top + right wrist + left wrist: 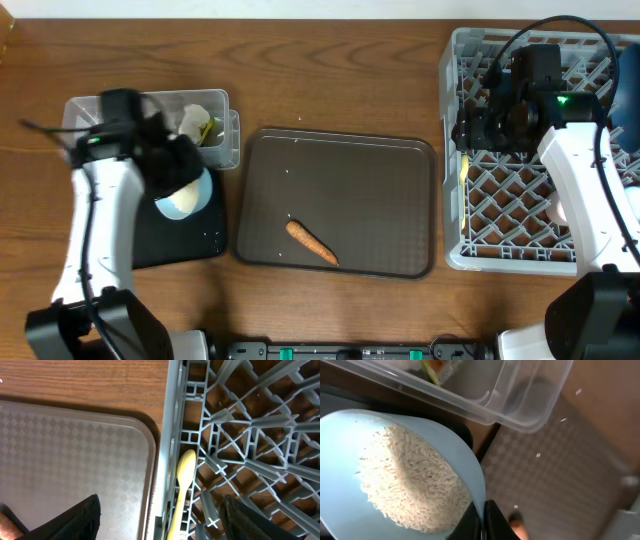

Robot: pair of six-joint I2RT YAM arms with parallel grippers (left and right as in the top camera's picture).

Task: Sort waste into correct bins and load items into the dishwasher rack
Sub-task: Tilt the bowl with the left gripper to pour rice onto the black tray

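Observation:
My left gripper (483, 521) is shut on the rim of the light blue bowl (340, 510), which holds white rice (410, 480). It is tilted over the black tray (180, 245), next to the clear tub (228, 130). The tub holds the white tissue (192, 120) and the yellow-green wrapper (208, 130). The orange carrot (312, 242) lies on the brown tray (340, 180). My right gripper (167, 520) is open and empty above the left edge of the grey rack (510, 210). The pale yellow spoon (182, 485) lies in the rack below it.
A blue plate (628, 80) stands at the rack's right edge, and a small white cup (553, 212) shows beside my right arm. A few loose rice grains lie on the brown tray (560, 485). Bare wooden table runs along the back.

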